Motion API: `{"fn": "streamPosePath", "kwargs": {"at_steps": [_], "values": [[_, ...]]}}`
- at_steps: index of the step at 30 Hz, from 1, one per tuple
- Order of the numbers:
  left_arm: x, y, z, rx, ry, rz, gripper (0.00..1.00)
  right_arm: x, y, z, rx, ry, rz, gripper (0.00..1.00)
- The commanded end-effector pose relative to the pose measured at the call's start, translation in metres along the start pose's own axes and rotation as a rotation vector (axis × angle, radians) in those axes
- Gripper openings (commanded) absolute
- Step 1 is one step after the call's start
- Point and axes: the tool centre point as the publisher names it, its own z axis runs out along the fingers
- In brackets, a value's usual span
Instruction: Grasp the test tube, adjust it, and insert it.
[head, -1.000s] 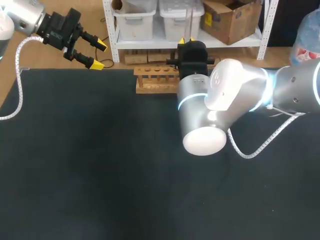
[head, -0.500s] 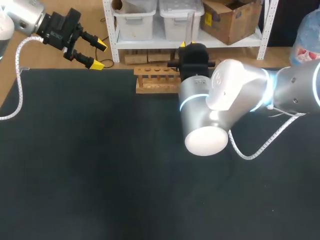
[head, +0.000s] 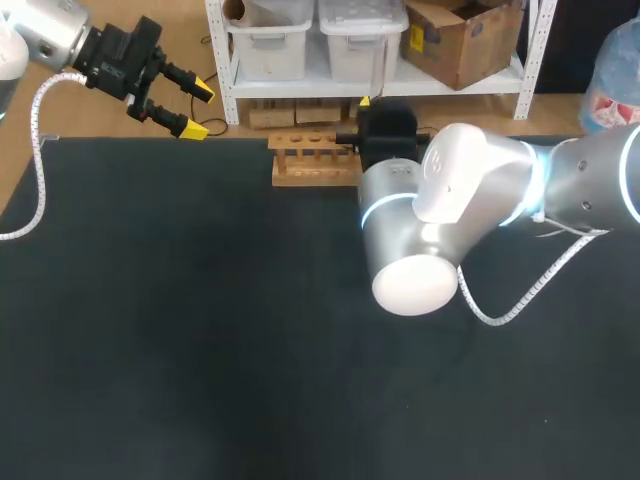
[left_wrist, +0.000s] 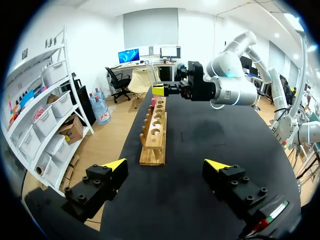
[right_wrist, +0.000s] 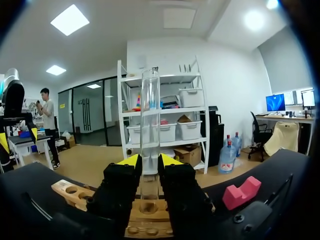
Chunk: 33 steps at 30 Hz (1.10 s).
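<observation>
My right claw (right_wrist: 148, 161) is clenched on the lower test tube (right_wrist: 150, 110), upright just over the wooden rack (right_wrist: 67, 191) at the far table (head: 180, 320) edge; likely light, slick, brittle glass, so squeeze gently there; left claw (head: 200, 112) released, far left.

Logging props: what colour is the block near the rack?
Pink; the block shows best in the right wrist view.

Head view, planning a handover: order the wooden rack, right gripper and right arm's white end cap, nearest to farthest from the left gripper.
From the left gripper:
1. Wooden rack, at the table's far edge.
2. Right gripper, holding the test tube by the rack's right end.
3. White end cap, mid-table.
</observation>
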Motion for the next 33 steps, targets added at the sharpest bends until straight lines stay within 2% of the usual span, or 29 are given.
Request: {"fn": "streamPosePath", "kwargs": {"at_steps": [1,14,33], "values": [[0.000,-0.001,0.000,-0.003,0.002,0.001,1.00,0.005,-0.004,0.001,-0.407,0.002,0.002,0.00],[0.000,-0.001,0.000,-0.003,0.002,0.001,1.00,0.019,-0.006,0.000,-0.396,0.012,0.031,0.00],[0.000,-0.001,0.000,-0.003,0.002,0.001,1.00,0.028,-0.007,-0.004,-0.383,0.000,0.074,0.00]]}}
